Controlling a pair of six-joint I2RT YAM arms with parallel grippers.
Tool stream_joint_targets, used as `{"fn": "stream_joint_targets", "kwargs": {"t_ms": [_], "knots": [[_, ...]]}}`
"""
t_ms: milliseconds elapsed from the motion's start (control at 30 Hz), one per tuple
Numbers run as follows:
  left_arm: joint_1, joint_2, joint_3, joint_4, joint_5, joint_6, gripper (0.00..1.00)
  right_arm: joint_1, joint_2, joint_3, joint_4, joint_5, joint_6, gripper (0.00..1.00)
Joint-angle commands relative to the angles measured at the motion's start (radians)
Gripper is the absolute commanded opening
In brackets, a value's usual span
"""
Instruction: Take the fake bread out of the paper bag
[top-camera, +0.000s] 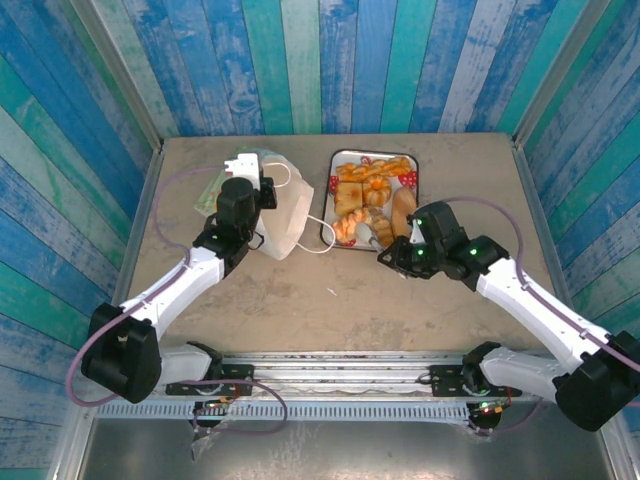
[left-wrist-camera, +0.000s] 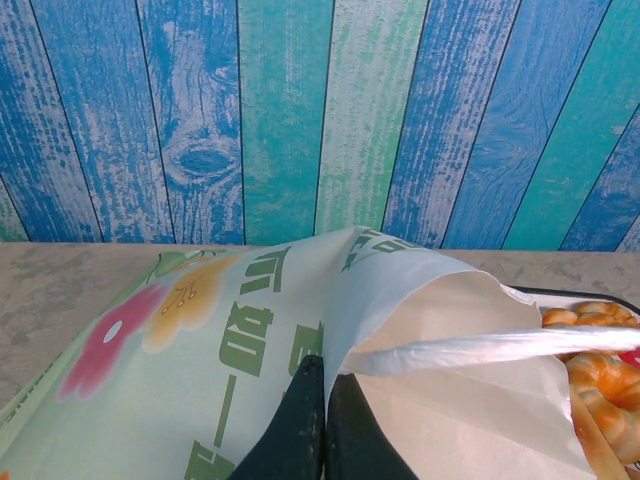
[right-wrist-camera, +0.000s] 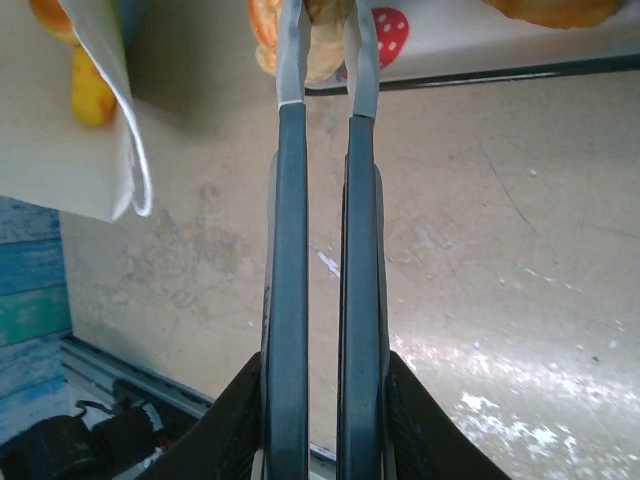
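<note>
1. Location of the workpiece: the fake bread (top-camera: 362, 190), small golden-orange and tan toy pastries, lies heaped on the white strawberry-printed tray (top-camera: 333, 190) at the far centre of the tan table (top-camera: 400, 310). The small white paper bag (top-camera: 285, 210) with green lettering lies on its side just left of the tray, mouth facing the tray. Whether any pastry is inside cannot be told.
2. Left gripper (left-wrist-camera: 322, 375): jaws pressed together, pinching the paper at the bag's mouth edge and lifting it open.
3. Right gripper (right-wrist-camera: 325, 40): jaws closed on a pair of tongs, the tongs' tips at the tray's near rim. A tan pastry shows between the tips; whether it is pinched cannot be told.
4. Handling, pastries: judged light, rigid and smooth-skinned, so liable to slip or roll. Grip across the narrow waist of a roll, not its rounded ends.
5. Handling, bag: thin paper, judged limp and easily creased or torn. Hold at the rim or a fold; expect the walls to collapse when released.
6. Obstructions: the white cord handle (left-wrist-camera: 480, 345) crosses the bag's mouth and could snag a finger on entry. A second loop (top-camera: 322, 235) lies on the table between bag and tray.
7. Clearance: the tray touches or nearly touches the bag, leaving little room beside the mouth. The blue-green plank walls (top-camera: 300, 60) stand well apart.
</note>
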Motion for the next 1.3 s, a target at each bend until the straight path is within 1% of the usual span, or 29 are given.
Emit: {"fn": "stream_joint_targets", "kwargs": {"t_ms": [0, 300, 400, 600, 900, 1167, 1267], "knots": [[0.004, -0.046, 0.000, 0.014, 0.017, 0.011, 0.00, -0.008, 0.015, -0.009, 0.106, -0.054, 0.023, 0.04], [0.004, -0.038, -0.001, 0.016, 0.027, 0.014, 0.00, -0.018, 0.043, -0.046, 0.149, -0.046, 0.056, 0.06], [0.004, -0.038, -0.004, 0.020, 0.029, 0.014, 0.00, -0.020, 0.044, -0.080, 0.195, -0.052, 0.079, 0.06], [0.004, -0.035, -0.006, 0.024, 0.044, 0.013, 0.00, -0.020, 0.068, -0.106, 0.229, -0.053, 0.094, 0.09], [0.003, -0.032, -0.008, 0.028, 0.053, 0.014, 0.00, -0.020, 0.118, -0.109, 0.265, -0.069, 0.104, 0.23], [0.004, -0.036, -0.012, 0.034, 0.060, 0.010, 0.00, -0.020, 0.074, -0.095, 0.174, -0.027, 0.089, 0.37], [0.004, -0.038, -0.012, 0.039, 0.060, 0.010, 0.00, -0.020, 0.056, -0.094, 0.150, -0.017, 0.086, 0.40]]}}
